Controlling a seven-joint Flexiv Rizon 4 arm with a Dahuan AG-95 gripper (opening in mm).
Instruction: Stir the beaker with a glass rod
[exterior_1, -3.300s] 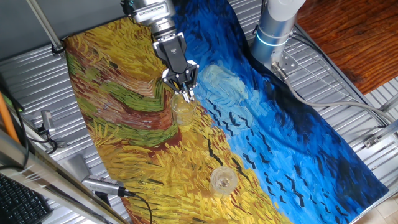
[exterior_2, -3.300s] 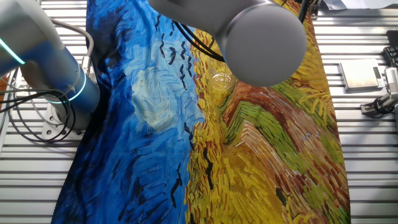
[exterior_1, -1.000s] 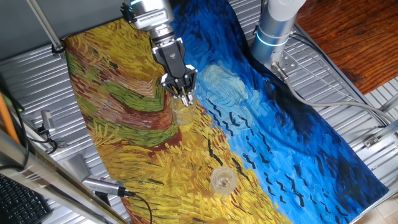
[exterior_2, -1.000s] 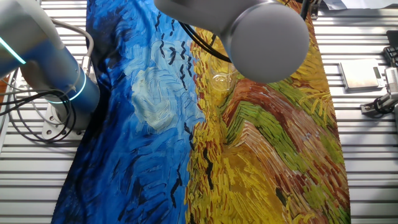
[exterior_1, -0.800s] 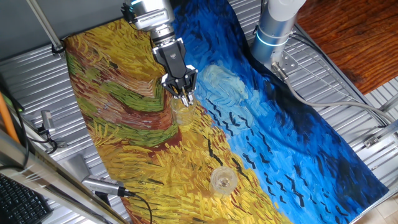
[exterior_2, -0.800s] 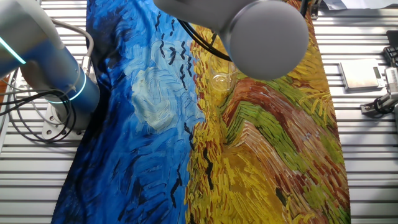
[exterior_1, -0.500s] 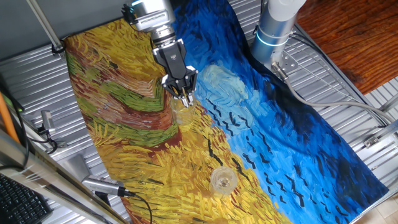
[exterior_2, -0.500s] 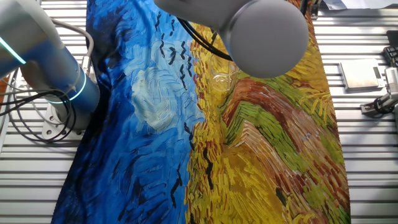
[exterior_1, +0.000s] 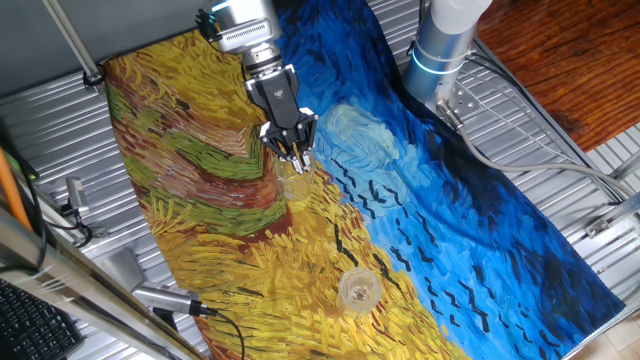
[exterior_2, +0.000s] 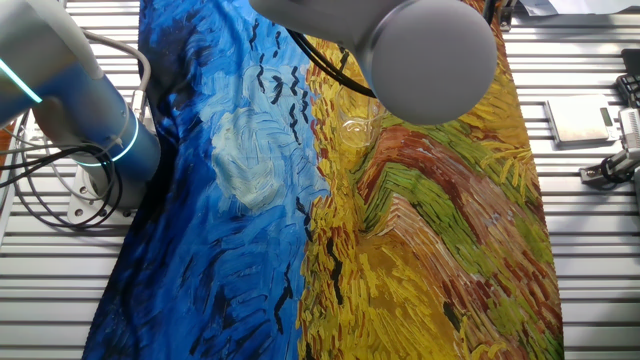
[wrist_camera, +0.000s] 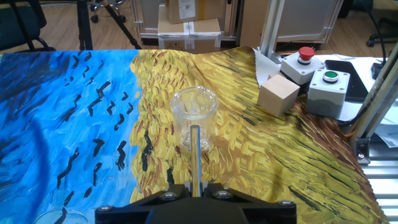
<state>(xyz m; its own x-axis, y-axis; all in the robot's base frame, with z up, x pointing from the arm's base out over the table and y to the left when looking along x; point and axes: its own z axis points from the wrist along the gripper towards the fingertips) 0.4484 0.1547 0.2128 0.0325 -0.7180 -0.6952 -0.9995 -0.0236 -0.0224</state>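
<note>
Hand: we see the hand (exterior_1: 296, 156) pinched shut with no rod between its fingers.
Rod: we see none in the hand; the bar in front of the glass in the hand view is the hand's own closed fingertips.
Beaker: it stands upright on the yellow part of the cloth (exterior_1: 200, 190), directly under the hand in one fixed view (exterior_1: 295, 182); in the other fixed view it shows beside the arm's grey joint (exterior_2: 354, 129).
Beaker contents: we cannot make out any liquid through the clear wall.
Second glass: a vessel (exterior_1: 359, 290) with a whitish rim sits on the yellow cloth well apart from the beaker, nearer the cloth's edge; we cannot tell what it holds.
Desk: the painted cloth covers the desk (exterior_1: 560, 150).
Beyond the beaker: in the hand view we see a wooden block (wrist_camera: 279, 94) and two button boxes, one red-topped (wrist_camera: 303, 63) and one green-topped (wrist_camera: 328, 91).
</note>
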